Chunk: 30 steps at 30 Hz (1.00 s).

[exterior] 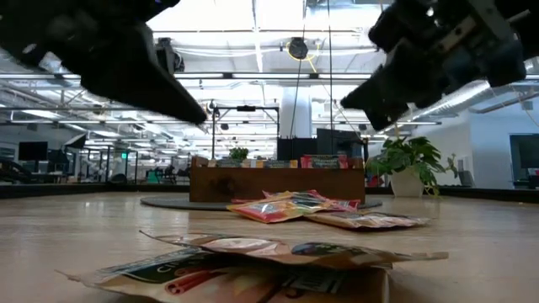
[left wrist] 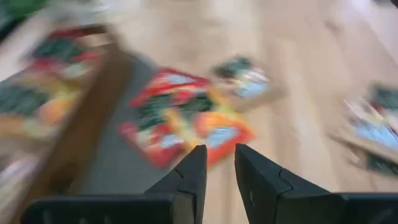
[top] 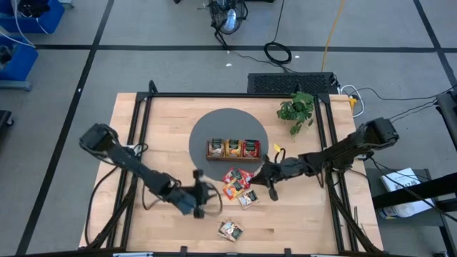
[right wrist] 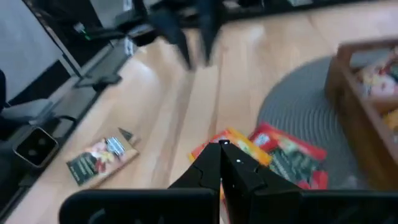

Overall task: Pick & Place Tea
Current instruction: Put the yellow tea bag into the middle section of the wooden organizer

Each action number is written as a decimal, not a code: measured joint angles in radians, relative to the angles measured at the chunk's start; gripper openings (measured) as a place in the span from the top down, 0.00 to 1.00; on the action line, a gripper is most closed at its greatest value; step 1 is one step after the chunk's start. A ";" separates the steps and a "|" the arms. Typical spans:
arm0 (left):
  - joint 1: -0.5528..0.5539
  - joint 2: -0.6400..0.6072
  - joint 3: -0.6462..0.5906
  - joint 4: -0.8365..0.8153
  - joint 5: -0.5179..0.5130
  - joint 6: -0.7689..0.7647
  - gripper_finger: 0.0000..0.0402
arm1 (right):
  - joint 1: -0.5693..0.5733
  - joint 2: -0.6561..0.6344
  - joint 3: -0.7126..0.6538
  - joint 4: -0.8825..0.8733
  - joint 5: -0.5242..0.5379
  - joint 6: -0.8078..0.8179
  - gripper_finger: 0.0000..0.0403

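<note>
Since neither arm carries a sachet right now, the step in hand looks like picking the next one off the loose pile. The left gripper hovers just left of the pile, fingers parted a little with nothing between them. The right gripper sits at the pile's right edge, jaws pinched fully together, also empty.

Where the tea is: some sachets already stand in the wooden tray on the grey mat. A loose cluster of red and orange sachets lies just in front of the tray, partly overlapping. One more sachet lies beside that cluster, and two stacked sachets sit well apart near the table's front edge.

My guess for doing it well: go for a sachet on top of the overlap, or a loner, so nothing else drags along. Come in across the short side and pinch an edge, since they lie flat.

Orientation-wise, the cluster is fanned out, long axes every which way. The far pair lies tilted to the table edge.
</note>
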 joint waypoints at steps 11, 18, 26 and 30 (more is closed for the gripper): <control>0.010 0.136 0.087 0.038 0.073 0.245 0.78 | 0.014 0.264 0.303 -0.331 0.047 0.026 1.00; 0.061 0.195 0.087 0.103 0.077 0.270 0.78 | 0.008 0.255 0.321 -0.370 -0.021 0.084 0.89; 0.114 0.288 0.104 0.117 0.148 0.216 0.78 | -0.042 0.253 0.320 -0.435 -0.056 0.241 0.63; 0.125 0.294 0.104 0.121 0.154 0.199 0.78 | -0.077 0.256 0.321 -0.464 -0.094 0.295 0.57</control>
